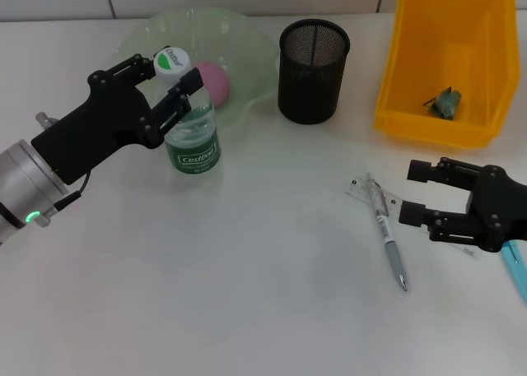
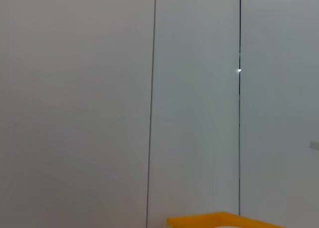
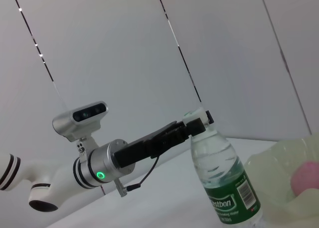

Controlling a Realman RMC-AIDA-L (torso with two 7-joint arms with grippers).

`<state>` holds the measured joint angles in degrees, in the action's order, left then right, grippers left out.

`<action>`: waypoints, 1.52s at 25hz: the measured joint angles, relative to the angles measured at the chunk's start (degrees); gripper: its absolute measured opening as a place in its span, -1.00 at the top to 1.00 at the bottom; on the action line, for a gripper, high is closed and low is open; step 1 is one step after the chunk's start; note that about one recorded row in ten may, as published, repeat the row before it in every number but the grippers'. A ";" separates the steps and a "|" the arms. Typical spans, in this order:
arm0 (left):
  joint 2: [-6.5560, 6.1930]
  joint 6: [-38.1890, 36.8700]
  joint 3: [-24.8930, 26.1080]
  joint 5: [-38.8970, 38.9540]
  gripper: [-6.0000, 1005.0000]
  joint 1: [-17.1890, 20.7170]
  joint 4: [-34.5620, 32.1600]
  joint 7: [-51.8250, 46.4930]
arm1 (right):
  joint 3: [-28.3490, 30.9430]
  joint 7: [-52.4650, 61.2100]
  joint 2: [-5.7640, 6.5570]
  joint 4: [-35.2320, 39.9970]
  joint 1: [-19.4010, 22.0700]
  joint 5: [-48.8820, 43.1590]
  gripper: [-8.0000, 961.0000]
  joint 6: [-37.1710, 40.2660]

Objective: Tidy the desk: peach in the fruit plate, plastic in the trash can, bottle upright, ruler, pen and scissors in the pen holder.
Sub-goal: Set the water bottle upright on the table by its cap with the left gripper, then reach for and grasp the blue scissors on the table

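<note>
The bottle (image 1: 192, 137), clear with a green label and white cap, stands upright in front of the fruit plate (image 1: 247, 43). My left gripper (image 1: 174, 78) is shut on its neck; the same grip shows in the right wrist view, on the bottle (image 3: 225, 180). A pink peach (image 1: 217, 81) lies in the plate. Crumpled plastic (image 1: 445, 102) sits in the yellow trash can (image 1: 412, 71). The pen (image 1: 387, 232) lies across the clear ruler (image 1: 361, 187). My right gripper (image 1: 418, 192) hovers open just right of them. A blue scissors handle (image 1: 515, 265) pokes out beneath it.
The black mesh pen holder (image 1: 314, 70) stands between the plate and the trash can. The left wrist view shows only the wall and a strip of the trash can rim (image 2: 224, 220).
</note>
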<state>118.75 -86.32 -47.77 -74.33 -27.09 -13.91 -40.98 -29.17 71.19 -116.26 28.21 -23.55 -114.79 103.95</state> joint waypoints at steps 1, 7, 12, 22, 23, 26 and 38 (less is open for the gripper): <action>0.01 0.38 -0.11 0.01 0.07 -0.11 0.33 0.23 | 0.00 0.00 -0.04 0.00 0.00 0.00 -0.67 -0.07; 0.08 1.49 -0.46 0.02 0.06 -0.22 1.79 1.70 | -0.30 -0.08 -0.34 0.00 -0.01 0.00 -0.67 -0.48; 0.08 1.77 -0.46 0.02 0.06 -0.24 2.32 2.44 | -0.42 -0.14 -0.41 0.00 -0.08 0.00 -0.67 -0.50; 0.13 3.61 -0.75 -0.22 0.05 -1.09 2.74 -1.39 | -0.43 -0.13 -0.39 0.00 -0.39 0.00 -0.67 -0.51; 0.14 3.61 -0.77 -0.22 0.05 -1.12 2.74 -1.48 | -0.42 -0.13 -0.38 -0.01 -0.41 0.00 -0.67 -0.51; 0.14 3.62 -0.77 -0.22 0.05 -1.13 2.74 -1.53 | -0.43 -0.13 -0.37 -0.05 -0.43 0.00 -0.67 -0.51; -0.04 -2.80 -0.38 -0.17 -0.63 -0.59 2.21 -4.59 | 0.19 -0.06 -0.36 -0.09 -0.52 0.07 -0.67 -0.20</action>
<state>118.70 -89.12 -48.15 -74.51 -27.68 -11.70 -45.57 -28.99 71.13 -116.62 28.12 -24.07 -114.71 103.75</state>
